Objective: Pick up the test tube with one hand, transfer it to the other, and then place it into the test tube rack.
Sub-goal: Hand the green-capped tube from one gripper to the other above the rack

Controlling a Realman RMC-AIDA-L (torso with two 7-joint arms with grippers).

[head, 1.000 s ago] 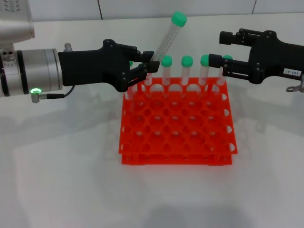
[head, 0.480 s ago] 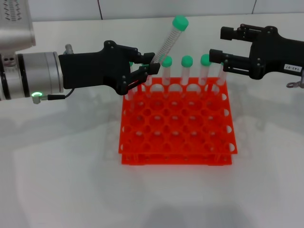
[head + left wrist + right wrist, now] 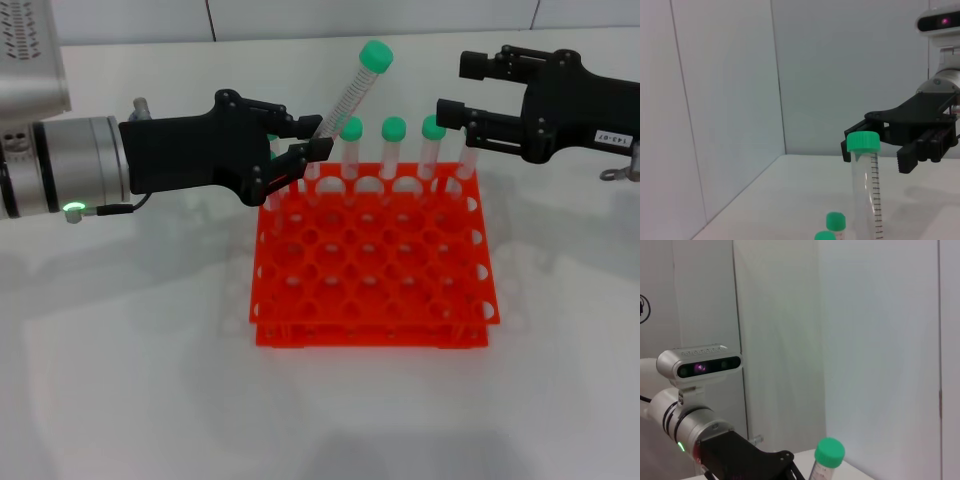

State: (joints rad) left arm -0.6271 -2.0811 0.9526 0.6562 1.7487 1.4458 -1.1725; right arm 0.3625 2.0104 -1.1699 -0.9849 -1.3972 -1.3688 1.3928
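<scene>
The left gripper [image 3: 305, 150] is closed on the lower end of the test tube [image 3: 352, 90], holding it tilted above the back-left corner of the test tube rack [image 3: 375, 265] so the green cap and upper barrel lean toward the rack's middle — free for a second grasp. The right gripper [image 3: 455, 95] hovers above the rack's back-right corner, fingers parted and holding nothing, its opening facing the tube for the handover. Several capped tubes stand in the rack's back row; the front holes look vacant, though the far corners are hard to judge behind the grippers.
</scene>
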